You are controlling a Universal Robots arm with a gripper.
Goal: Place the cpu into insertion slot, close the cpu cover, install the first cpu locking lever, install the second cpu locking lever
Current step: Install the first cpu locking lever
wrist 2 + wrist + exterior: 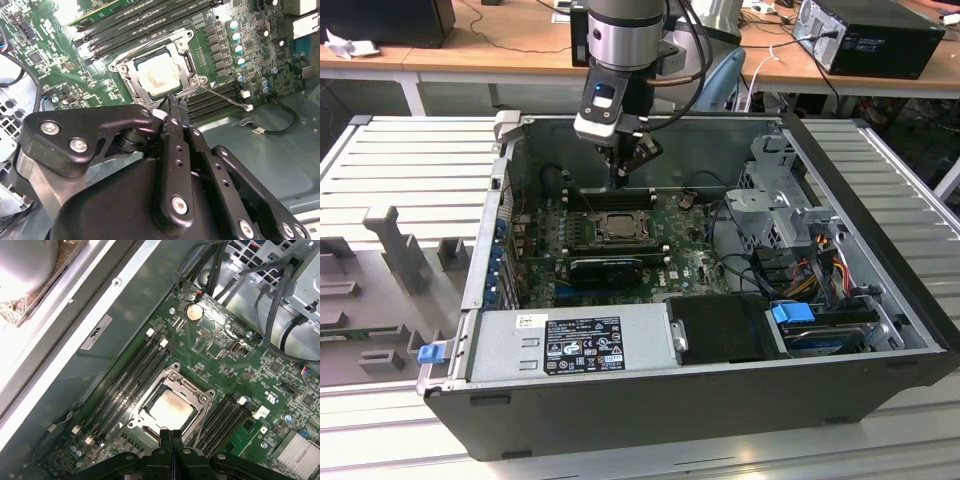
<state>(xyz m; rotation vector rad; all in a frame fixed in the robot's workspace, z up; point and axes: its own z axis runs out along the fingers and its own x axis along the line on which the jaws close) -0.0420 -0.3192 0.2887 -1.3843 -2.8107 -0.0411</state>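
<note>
Pincer [170,436] pressed together, empty, poised at cover [190,386] rim, chip [171,407] seated beneath. Risks skidding off loose lever [222,96], gouging board [220,347] or springing cover open.

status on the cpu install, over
Black gripper shut, empty. Pale square cpu seated, silver frame cover down over it, gripper at its edge. Thin wire lever sticking out sideways. Nothing blocking.

Soft, even room light fills the exterior view, though the inside of the computer case [880,300] is dimmer and darkest along its nine o'clock side. In the first wrist view the area beyond the case wall [75,365] burns out white. In the second wrist view glare washes the RAM slots [145,20] and the cpu [159,77] shines pale.
</note>
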